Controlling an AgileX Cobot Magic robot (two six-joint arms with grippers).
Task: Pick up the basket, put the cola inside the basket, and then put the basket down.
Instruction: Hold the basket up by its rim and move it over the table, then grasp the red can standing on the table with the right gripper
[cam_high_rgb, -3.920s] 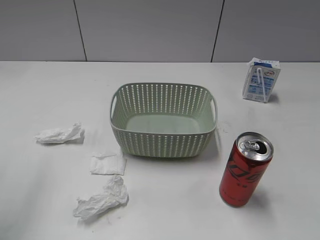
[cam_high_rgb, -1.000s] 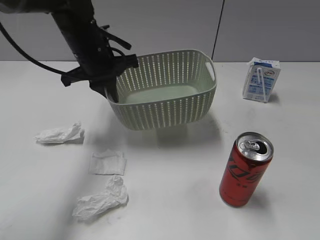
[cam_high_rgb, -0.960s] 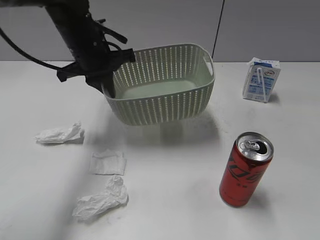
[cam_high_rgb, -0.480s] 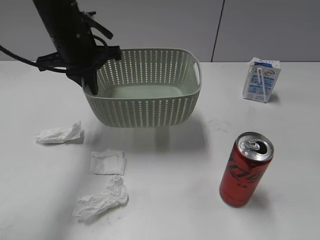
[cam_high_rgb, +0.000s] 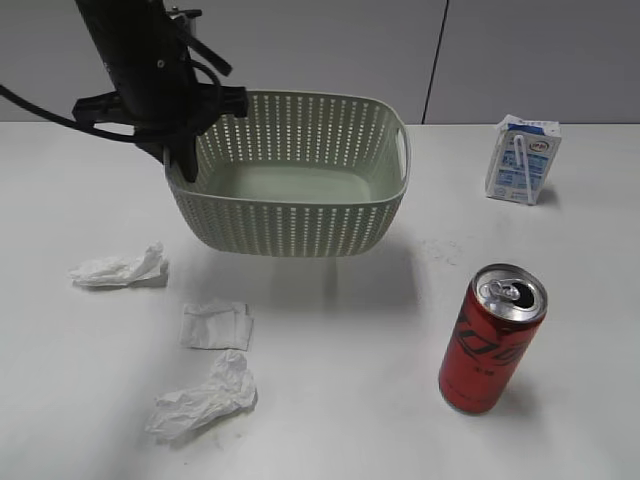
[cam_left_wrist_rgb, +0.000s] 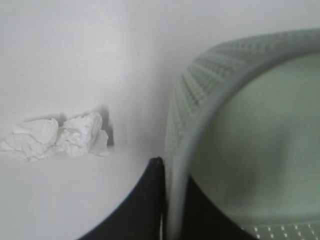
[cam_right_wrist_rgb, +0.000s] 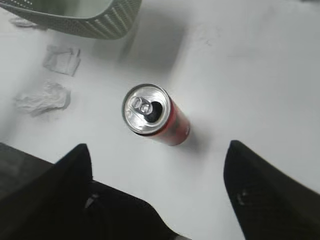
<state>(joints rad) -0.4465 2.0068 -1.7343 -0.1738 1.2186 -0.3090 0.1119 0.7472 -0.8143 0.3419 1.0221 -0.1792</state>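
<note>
The pale grey-green basket (cam_high_rgb: 300, 190) hangs above the table at the back middle, held by its left wall. My left gripper (cam_high_rgb: 180, 165) is shut on that wall; the left wrist view shows its two black fingers (cam_left_wrist_rgb: 172, 200) pinching the basket's wall (cam_left_wrist_rgb: 200, 100). The red cola can (cam_high_rgb: 490, 340) stands upright at the front right. In the right wrist view the cola (cam_right_wrist_rgb: 152, 112) stands below and ahead of my right gripper (cam_right_wrist_rgb: 157, 175), which is open and empty above the table. The right gripper is out of the exterior view.
A white-and-blue carton (cam_high_rgb: 523, 158) stands at the back right. Three crumpled white tissues lie on the left: one (cam_high_rgb: 120, 268), one (cam_high_rgb: 215, 325) and one (cam_high_rgb: 200, 400). A tissue (cam_left_wrist_rgb: 55, 137) shows in the left wrist view beside the basket.
My left gripper took hold of the basket's left wall and lifted it off the table. Over the last second the basket swung left and levelled out. The cola has not moved.
</note>
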